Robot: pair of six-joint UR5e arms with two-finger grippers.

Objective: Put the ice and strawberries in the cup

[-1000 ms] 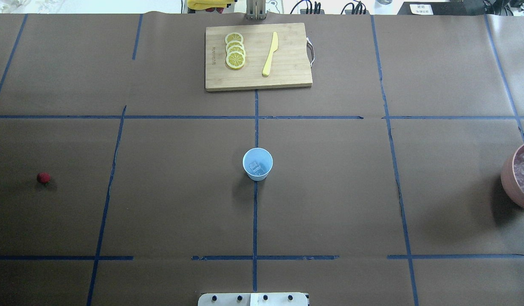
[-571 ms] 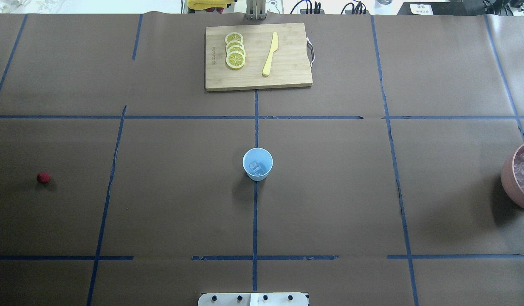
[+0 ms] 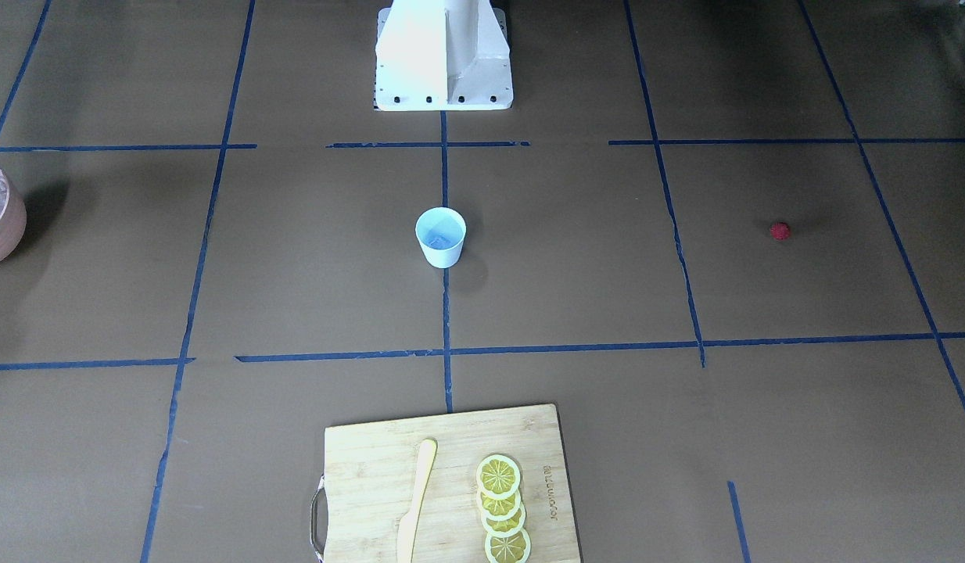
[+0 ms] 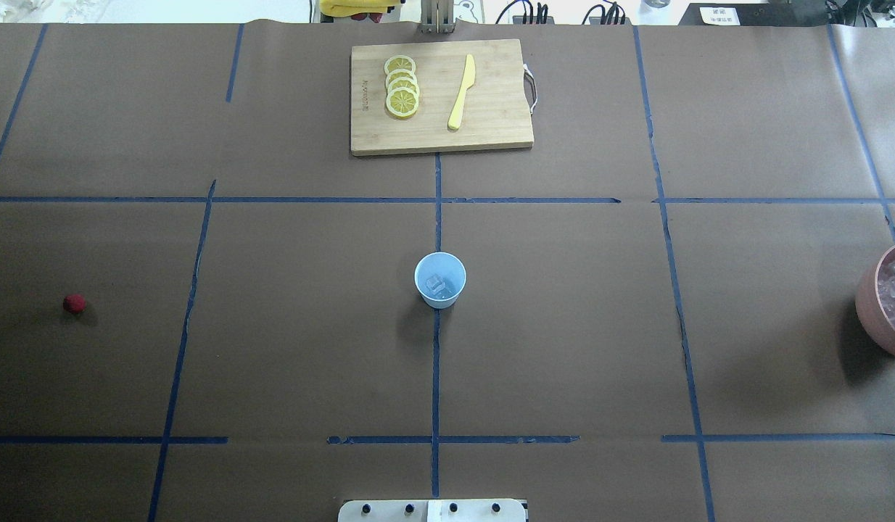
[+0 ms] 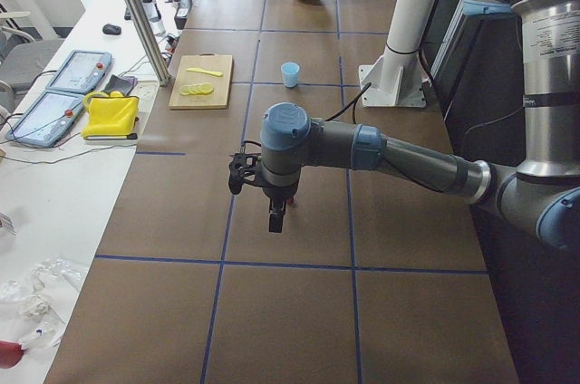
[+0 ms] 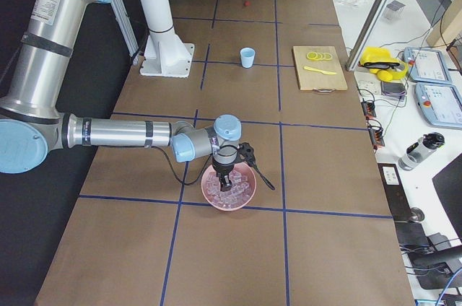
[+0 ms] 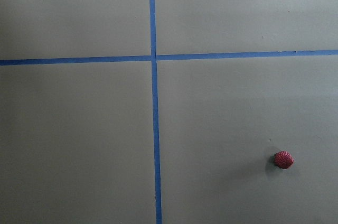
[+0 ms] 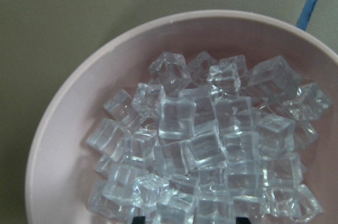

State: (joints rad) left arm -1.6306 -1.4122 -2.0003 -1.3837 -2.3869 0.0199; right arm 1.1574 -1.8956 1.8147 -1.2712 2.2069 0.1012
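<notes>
The small pale blue tapered cup point(image 4: 440, 280) stands at the centre of the overhead frame with a clear ice cube point(image 4: 437, 286) inside. The tiny dark-red strawberry point(image 4: 74, 304) lies at far left. The right gripper point(image 6: 224, 176) hangs over the ice-filled pink bowl point(image 8: 58, 145), its dark fingertips point(image 8: 138, 220) partly open. The left gripper point(image 5: 275, 217) hovers mid-frame in the left side view; clenched or released, I cannot tell.

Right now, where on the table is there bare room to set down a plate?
Bare paper lies between the cup and the strawberry, and between the cup and the pink bowl. Both sides of the cutting board are free too. Crowded: the bowl, where the right claw hangs at the ice.
</notes>
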